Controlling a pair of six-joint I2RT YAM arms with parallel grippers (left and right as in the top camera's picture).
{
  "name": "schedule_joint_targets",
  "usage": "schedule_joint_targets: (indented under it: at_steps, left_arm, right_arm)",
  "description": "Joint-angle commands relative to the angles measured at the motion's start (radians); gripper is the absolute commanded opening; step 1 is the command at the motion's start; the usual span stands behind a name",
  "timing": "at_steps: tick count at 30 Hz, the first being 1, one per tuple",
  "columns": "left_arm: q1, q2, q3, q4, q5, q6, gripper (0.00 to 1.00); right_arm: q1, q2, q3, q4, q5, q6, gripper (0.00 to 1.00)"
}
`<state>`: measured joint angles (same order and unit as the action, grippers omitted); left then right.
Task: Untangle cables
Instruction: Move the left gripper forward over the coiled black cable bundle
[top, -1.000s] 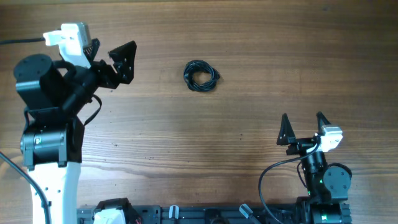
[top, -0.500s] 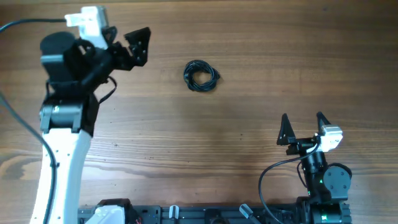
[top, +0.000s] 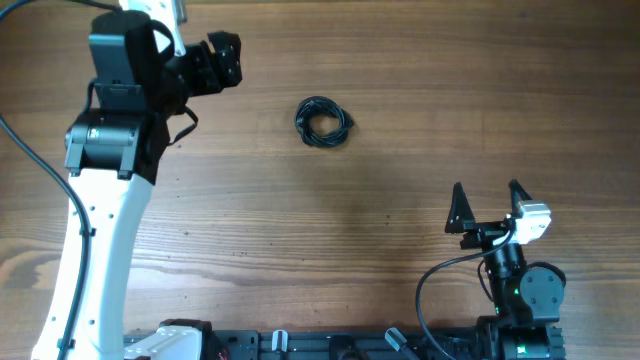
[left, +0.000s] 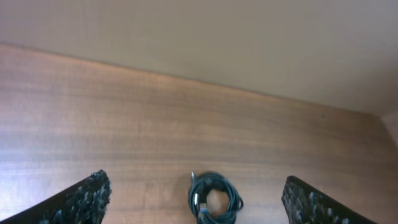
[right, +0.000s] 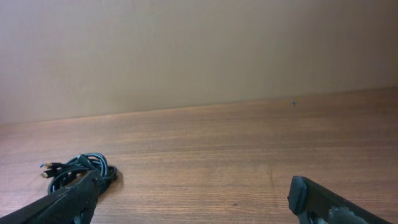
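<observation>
The cables (top: 323, 123) lie as one small black coiled bundle on the wooden table, a little left of centre toward the far side. In the left wrist view the cables (left: 214, 198) sit low in frame, between the two spread fingers and ahead of them, untouched. My left gripper (top: 222, 62) hovers open to the left of the bundle, pointing toward it. My right gripper (top: 488, 202) rests open near the front right, far from the bundle. In the right wrist view the cables (right: 81, 170) show at the far left, partly behind the left fingertip (right: 74, 198).
A black rail with fittings (top: 300, 345) runs along the table's front edge between the arm bases. The left arm's white link (top: 95, 250) stretches up the left side. A pale wall (right: 199, 50) stands beyond the table's far edge.
My left arm has swung toward the far side and turned its gripper to face the cable bundle. The bundle and the right arm have not moved.
</observation>
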<state>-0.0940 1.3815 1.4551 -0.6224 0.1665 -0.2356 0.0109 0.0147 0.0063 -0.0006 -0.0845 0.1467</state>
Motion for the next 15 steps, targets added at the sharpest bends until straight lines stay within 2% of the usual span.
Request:
schedule_joint_targets:
  at_steps: [1, 5, 8, 15]
  left_arm:
    - [-0.051, 0.006, 0.019, -0.042, -0.032, -0.043, 0.89]
    - [-0.085, 0.006, 0.018, -0.060, -0.064, -0.111, 0.99]
    - [-0.085, 0.006, 0.018, -0.064, -0.064, -0.121, 1.00]
    - [-0.085, 0.019, 0.018, -0.179, -0.112, -0.109, 0.99]
  right_arm:
    - [0.005, -0.007, -0.001, 0.003, 0.009, 0.013, 1.00]
    - [0.005, -0.007, -0.001, 0.003, 0.009, 0.013, 1.00]
    - [0.005, -0.007, -0.001, 0.003, 0.009, 0.013, 1.00]
    - [0.005, -0.007, -0.001, 0.003, 0.009, 0.013, 1.00]
